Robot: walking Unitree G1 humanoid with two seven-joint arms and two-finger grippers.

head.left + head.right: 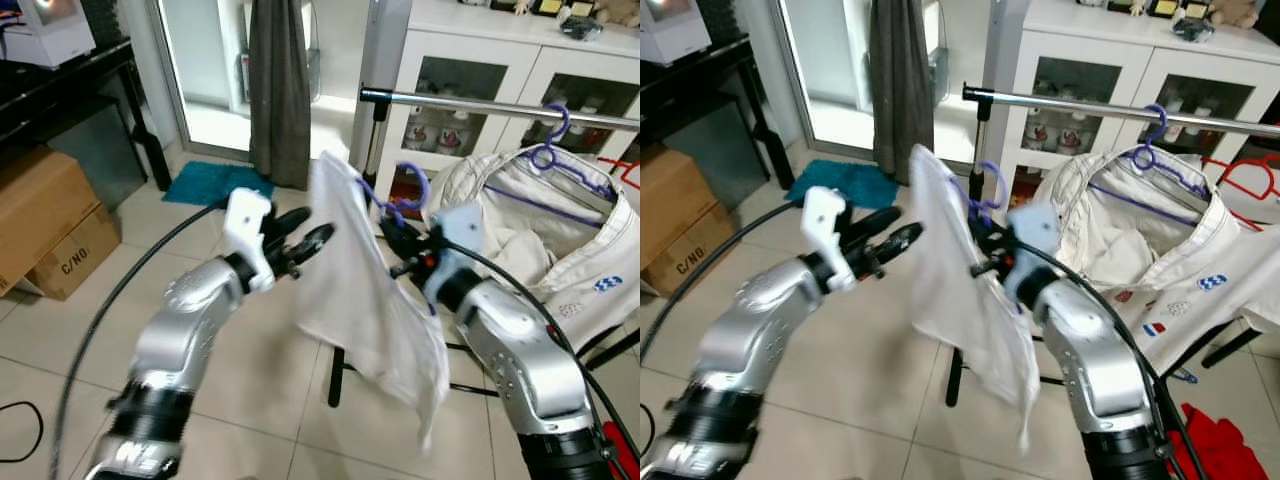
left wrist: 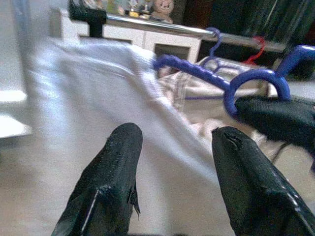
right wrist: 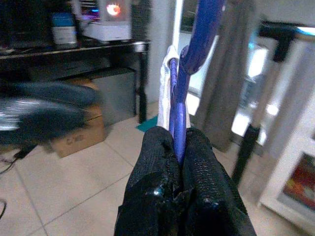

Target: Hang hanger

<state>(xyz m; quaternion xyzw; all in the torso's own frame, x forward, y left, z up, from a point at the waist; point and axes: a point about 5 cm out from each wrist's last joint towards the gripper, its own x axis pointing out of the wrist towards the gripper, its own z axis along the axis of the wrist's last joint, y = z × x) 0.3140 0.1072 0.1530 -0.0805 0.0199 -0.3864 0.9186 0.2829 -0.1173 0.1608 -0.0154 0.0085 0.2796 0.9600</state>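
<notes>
Right tool (image 1: 405, 248) is clamped shut on the purple plastic hanger (image 3: 183, 93), fingers (image 3: 157, 172) pinched on the hanger's shank just below the hook, as the right wrist view shows. A white cloth garment (image 1: 365, 300) hangs draped from that hanger, trailing down below and to the left of the right tool. Hook curl (image 1: 415, 190) sits just above the tool, pointing up toward the rail.

Left tool (image 1: 300, 245) is spread open and holds nothing; it sits just beside the garment's left edge, fingers (image 2: 110, 177) aimed at the cloth, with the hanger's hook ahead of them. Touching or not: cannot tell, blurred.

Silver metal clothes rail (image 1: 480, 105) with a black end cap runs above and beyond the right tool, well clear of the hook. A second purple hanger (image 1: 548, 150) carrying a cream jacket (image 1: 560, 240) already hangs on the rail, further right of the right tool. Red hanger (image 1: 1250, 178) at the far right.

Progress, judged: hanger is gripped, loaded with the garment and raised, so pick-up is done. Hook is not yet over the rail. Left to do: lift the hook above the rail, lower it on in the free stretch between the end cap and the jacket, then release. Risk: the garment looks lopsided and could slide off.

Behind: white cabinet (image 1: 470, 60), cardboard boxes (image 1: 50, 225), tiled floor (image 1: 60, 340).
</notes>
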